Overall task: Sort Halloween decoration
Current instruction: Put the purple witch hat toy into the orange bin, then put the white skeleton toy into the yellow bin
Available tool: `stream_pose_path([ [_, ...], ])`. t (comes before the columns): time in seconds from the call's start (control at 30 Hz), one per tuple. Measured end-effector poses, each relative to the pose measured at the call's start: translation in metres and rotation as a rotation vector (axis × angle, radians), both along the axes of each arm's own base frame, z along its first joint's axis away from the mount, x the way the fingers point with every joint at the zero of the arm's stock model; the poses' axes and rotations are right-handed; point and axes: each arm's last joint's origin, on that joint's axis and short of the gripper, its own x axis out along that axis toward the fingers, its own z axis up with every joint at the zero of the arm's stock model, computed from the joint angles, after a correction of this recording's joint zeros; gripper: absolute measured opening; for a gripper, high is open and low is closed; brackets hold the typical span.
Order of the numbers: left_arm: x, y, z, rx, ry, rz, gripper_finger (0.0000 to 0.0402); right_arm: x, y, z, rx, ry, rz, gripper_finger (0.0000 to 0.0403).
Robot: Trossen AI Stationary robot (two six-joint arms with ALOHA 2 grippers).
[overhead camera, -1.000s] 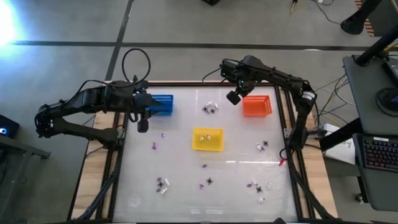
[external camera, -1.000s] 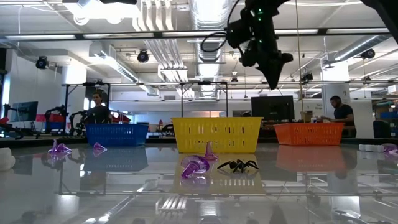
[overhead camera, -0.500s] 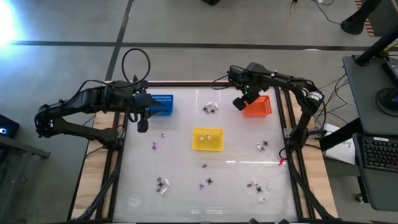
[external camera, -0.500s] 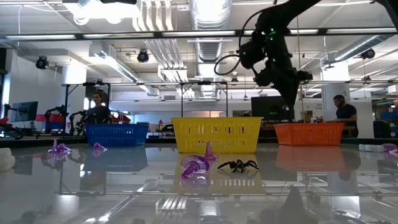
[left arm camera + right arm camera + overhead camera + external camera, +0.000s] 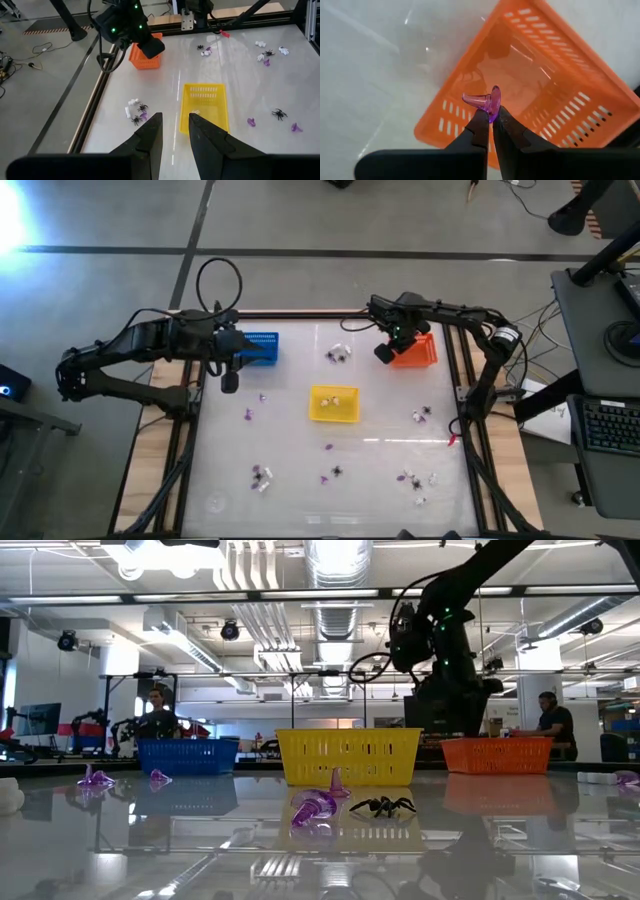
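We had the white table [image 5: 300,500] laid out with three mesh baskets in a rough row: the blue basket [image 5: 260,348] at the far left, the yellow basket [image 5: 333,403] in the middle and nearer, the orange basket [image 5: 415,350] at the far right, presumably one for each kind of trinket. The left arm waited at the left edge, its left gripper [image 5: 230,380] hanging above the blue basket, fingers a little apart and empty, as the left wrist view showed. We judged it parked there to keep the middle free. The right gripper [image 5: 383,352] hovered at the left rim of the orange basket, and its fingers were pinched on a purple horn-shaped trinket [image 5: 485,102], held over the basket's rim so that a release might drop it inside. Only the right wrist view gave us that; from above the trinket was hidden under the gripper. The high view in turn showed what was left to sort: clusters of black spiders, purple and white pieces, one cluster [image 5: 338,355] between the blue and orange baskets, others [image 5: 415,480] near the front right. The low view showed a black spider [image 5: 383,806] and a purple piece [image 5: 312,810] lying just in front of the yellow basket.
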Motion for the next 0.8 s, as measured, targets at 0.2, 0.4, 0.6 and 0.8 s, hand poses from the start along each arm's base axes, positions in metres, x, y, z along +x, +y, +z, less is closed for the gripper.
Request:
stream_pose_path([
  [0.2, 0.0000, 0.0000, -0.0001, 0.000, 0.000, 0.000, 0.0077, -0.0011, -0.0028, 0.0000, -0.046, 0.024, 0.000, 0.0009],
  [0.4, 0.0000, 0.0000, -0.0001, -0.006, -0.001, 0.003, 0.0077, -0.0028, -0.0049, 0.0001, -0.065, 0.039, -0.014, 0.0023],
  [0.6, 0.0000, 0.0000, -0.0001, -0.007, -0.001, 0.003, 0.0077, -0.0039, -0.0059, 0.0004, -0.106, 0.070, -0.026, 0.0071],
  [0.8, -0.0001, 0.0000, -0.0002, -0.020, -0.002, 0.011, 0.0077, -0.0041, -0.0051, 0.0005, -0.101, 0.072, -0.039, 0.0104],
])
